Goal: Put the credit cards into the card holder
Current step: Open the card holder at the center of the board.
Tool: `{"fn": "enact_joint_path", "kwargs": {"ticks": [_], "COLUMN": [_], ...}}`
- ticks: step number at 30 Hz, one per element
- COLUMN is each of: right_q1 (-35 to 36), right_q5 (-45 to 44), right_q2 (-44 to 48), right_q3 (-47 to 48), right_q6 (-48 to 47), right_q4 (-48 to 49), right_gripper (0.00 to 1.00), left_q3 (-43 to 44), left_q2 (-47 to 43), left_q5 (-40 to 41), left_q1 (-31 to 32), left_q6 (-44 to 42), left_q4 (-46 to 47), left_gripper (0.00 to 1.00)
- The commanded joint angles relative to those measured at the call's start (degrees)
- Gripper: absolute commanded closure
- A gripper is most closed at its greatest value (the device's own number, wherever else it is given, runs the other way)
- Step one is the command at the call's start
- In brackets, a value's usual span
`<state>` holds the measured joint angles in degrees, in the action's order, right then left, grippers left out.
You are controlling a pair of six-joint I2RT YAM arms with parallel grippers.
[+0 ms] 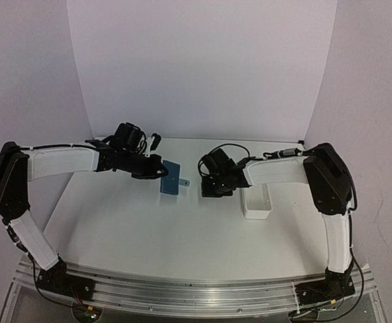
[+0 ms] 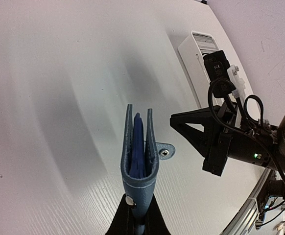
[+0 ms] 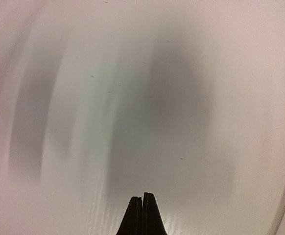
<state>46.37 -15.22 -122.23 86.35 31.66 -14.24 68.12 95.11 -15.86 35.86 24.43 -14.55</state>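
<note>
The card holder is a greyish-blue folding case, held on edge above the table with its open side away from the wrist. In the left wrist view the card holder shows darker blue slots between its two walls and a snap tab on its right. My left gripper is shut on its folded end; it also shows in the top view. My right gripper is shut and empty over bare table, just right of the holder. No credit card is in view.
A long white tray lies at the right, under the right forearm; it also shows in the left wrist view. White walls close the back and sides. The table's near edge meets the metal base rail.
</note>
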Motion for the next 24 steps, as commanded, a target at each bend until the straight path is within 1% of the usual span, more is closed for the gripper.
{"fn": "enact_joint_path", "kwargs": {"ticks": [1, 3, 4, 5, 6, 7, 8, 9, 10, 11, 12, 16, 18, 19, 20, 21, 22, 23, 24], "right_q1": [0.81, 0.78, 0.74, 0.74, 0.73, 0.68, 0.67, 0.7, 0.66, 0.65, 0.61, -1.16, -2.89, -3.19, -3.21, -3.21, -3.21, -3.22, -3.22], "right_q5": [0.15, 2.38, 4.51, 4.86, 7.12, 10.02, 16.93, 22.15, 23.08, 26.8, 28.53, 30.92, 33.03, 34.32, 35.14, 36.5, 36.67, 36.33, 36.15], "right_q2": [6.05, 6.96, 8.88, 9.35, 11.06, 12.6, 14.57, 15.62, 15.93, 16.01, 15.56, 14.66, 14.46, 14.2, 14.02, 13.61, 13.47, 13.11, 13.09], "right_q3": [0.28, 0.06, -0.67, -0.79, -1.97, -3.19, -5.51, -7.31, -8.05, -9.04, -9.19, -9.72, -10.54, -10.39, -10.23, -10.05, -10.01, -10.16, -10.33], "right_q6": [-1.75, -4.48, -8.23, -8.82, -10.71, -13.18, -15.23, -15.83, -15.75, -15.55, -15.66, -15.72, -15.01, -15.12, -15.4, -15.43, -15.3, -14.96, -14.83], "right_q4": [0.14, 1.35, 2.11, 2.29, 3.57, 5.45, 9.43, 12.81, 13.26, 17.16, 18.21, 18.85, 19.07, 19.01, 18.99, 19.06, 19.07, 18.99, 19.05], "right_gripper": [1.0, 1.0, 0.94, 0.91, 0.8, 0.66, 0.43, 0.35, 0.31, 0.28, 0.27, 0.27, 0.32, 0.38, 0.4, 0.45, 0.46, 0.5, 0.5], "left_q3": [-1.15, -1.82, -2.35, -2.41, -2.42, -2.46, -2.61, -2.71, -2.83, -3.27, -4.1, -6.42, -7.34, -7.83, -7.96, -8.43, -8.48, -8.76, -8.86], "left_q2": [-2.87, -2.92, -3.07, -3.08, -3.04, -3.08, -3.09, -3.19, -3.29, -3.62, -4.03, -5.45, -6.11, -6.39, -6.4, -6.57, -6.54, -6.71, -6.79], "left_q5": [-2.04, -3.96, -3.8, -3.21, -2.15, -1.21, -1.32, -2.8, -3.32, -5.68, -8.03, -14.3, -16.45, -17.43, -17.78, -18.0, -18.1, -18.22, -18.24], "left_q1": [-0.17, -0.34, -0.34, -0.35, -0.4, -0.51, -0.81, -0.87, -0.87, -0.88, -0.84, -1.92, -2.35, -2.37, -2.37, -2.37, -2.37, -2.33, -2.36], "left_q6": [-1.11, -1.41, -2.5, -2.7, -3.64, -4.27, -4.82, -5.29, -5.45, -6.06, -6.33, -5.66, -5.22, -5.11, -4.99, -4.42, -4.32, -3.82, -3.8], "left_q4": [2.23, 3.37, 3.9, 3.91, 3.84, 3.87, 4.7, 5.66, 5.97, 7.66, 9.68, 14.09, 15.56, 16.31, 16.57, 16.9, 17.2, 17.69, 18.19], "left_gripper": [1.0, 1.0, 1.0, 1.0, 1.0, 1.0, 1.0, 1.0, 1.0, 1.0, 1.0, 1.0, 1.0, 1.0, 1.0, 1.0, 1.0, 1.0, 1.0]}}
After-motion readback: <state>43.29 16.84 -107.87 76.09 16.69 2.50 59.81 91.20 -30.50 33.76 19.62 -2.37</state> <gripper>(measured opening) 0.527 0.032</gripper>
